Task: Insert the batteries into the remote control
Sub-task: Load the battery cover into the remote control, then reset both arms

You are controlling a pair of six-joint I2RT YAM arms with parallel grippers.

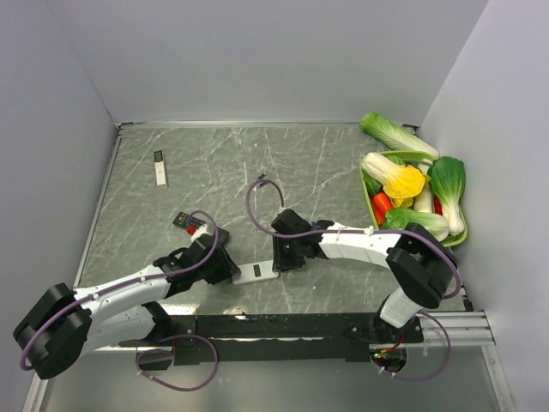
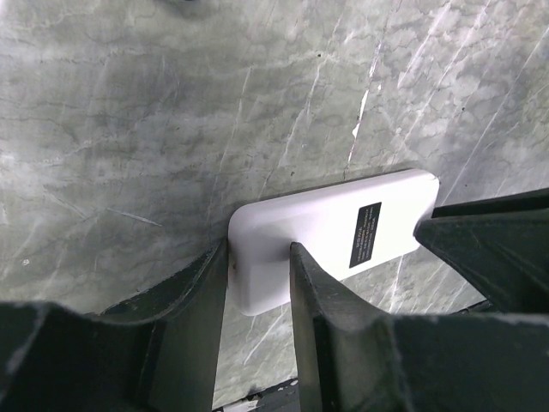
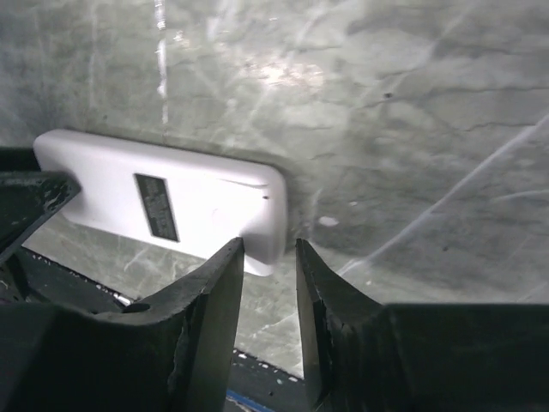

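A white remote lies flat on the gray marbled counter, near its front edge, with the two arms meeting over it. The face with a small black label is turned up.

The left tool is at the remote's left end. In its wrist view the two fingers stand a little apart, with the rounded end of the remote in the gap. One finger sits against the end edge and the other crosses the top face. I cannot tell whether they pinch it.

The right tool is at the other end. Its fingers also stand slightly apart, with a corner of the remote showing between the tips. I cannot tell whether they grip it either.

Further back on the left lies a slim second white remote. A black remote with red buttons lies nearer, just behind the left arm. At the right edge a green basket holds toy vegetables.
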